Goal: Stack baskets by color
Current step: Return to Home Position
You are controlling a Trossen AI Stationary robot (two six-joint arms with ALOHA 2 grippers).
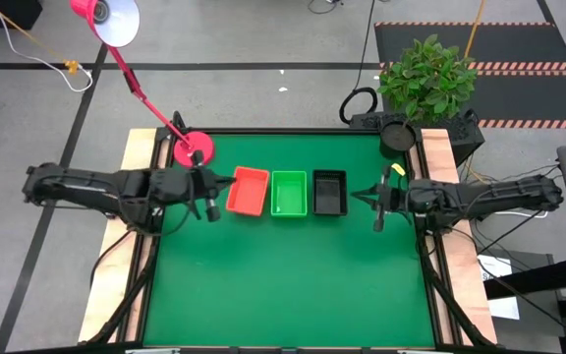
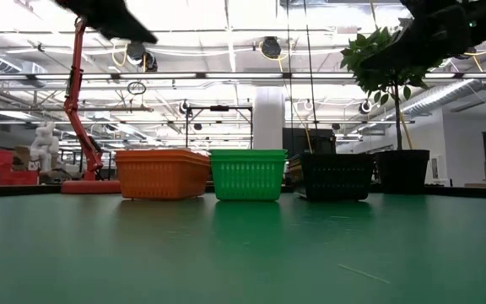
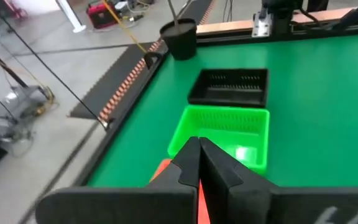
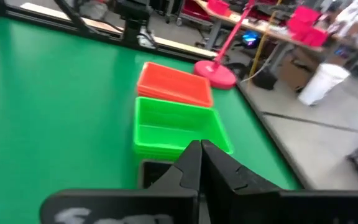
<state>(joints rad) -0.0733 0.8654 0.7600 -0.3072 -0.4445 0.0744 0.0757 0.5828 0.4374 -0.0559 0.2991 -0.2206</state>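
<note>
Three piles of baskets stand side by side on the green table, each resting on its bottom: orange-red (image 1: pixel 249 192) on the left, green (image 1: pixel 289 193) in the middle, black (image 1: pixel 329 193) on the right. The low view shows them as orange-red (image 2: pixel 163 174), green (image 2: pixel 248 175) and black (image 2: pixel 336 176). My left gripper (image 1: pixel 226 182) hovers shut at the orange-red pile's left side, high above the table. My right gripper (image 1: pixel 357 195) hovers shut just right of the black pile. In the wrist views both pairs of fingers, left (image 3: pixel 199 152) and right (image 4: pixel 201 155), are closed with nothing between them.
A pink lamp base (image 1: pixel 194 149) stands at the table's far left corner, its arm reaching away to the lamp head. A potted plant (image 1: pixel 425 79) and a black pot (image 1: pixel 397 135) are at the far right corner. The near half of the table (image 1: pixel 283 285) is bare green mat.
</note>
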